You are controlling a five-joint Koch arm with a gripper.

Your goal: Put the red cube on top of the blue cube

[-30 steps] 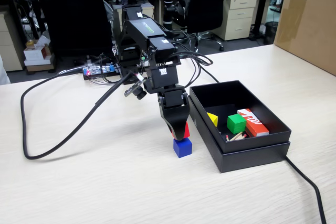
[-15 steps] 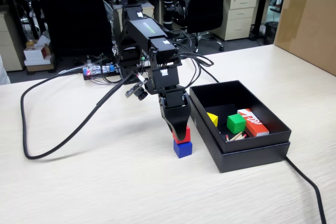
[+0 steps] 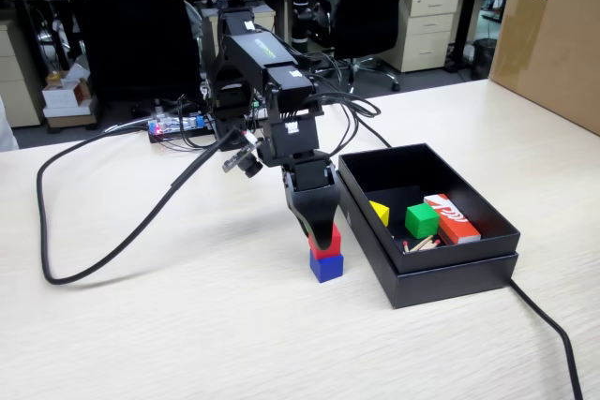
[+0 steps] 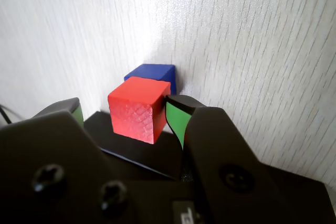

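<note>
The red cube [image 3: 328, 246] rests on top of the blue cube [image 3: 326, 268] on the light wood table, just left of the black box. My gripper [image 3: 323, 231] points down around the red cube. In the wrist view the red cube [image 4: 137, 107] sits between my jaws with the blue cube [image 4: 152, 72] showing beneath and behind it. The right green-padded finger [image 4: 176, 116] is at the cube's side. The left finger [image 4: 76, 113] stands clear of it with a gap. The gripper [image 4: 126, 114] is open.
A black open box [image 3: 450, 274] stands right of the stack, holding a green cube [image 3: 421, 220], a yellow piece [image 3: 379, 213] and a red-orange lettered box [image 3: 452, 217]. A black cable [image 3: 112, 250] loops at left. A cardboard box [image 3: 553, 35] stands at far right.
</note>
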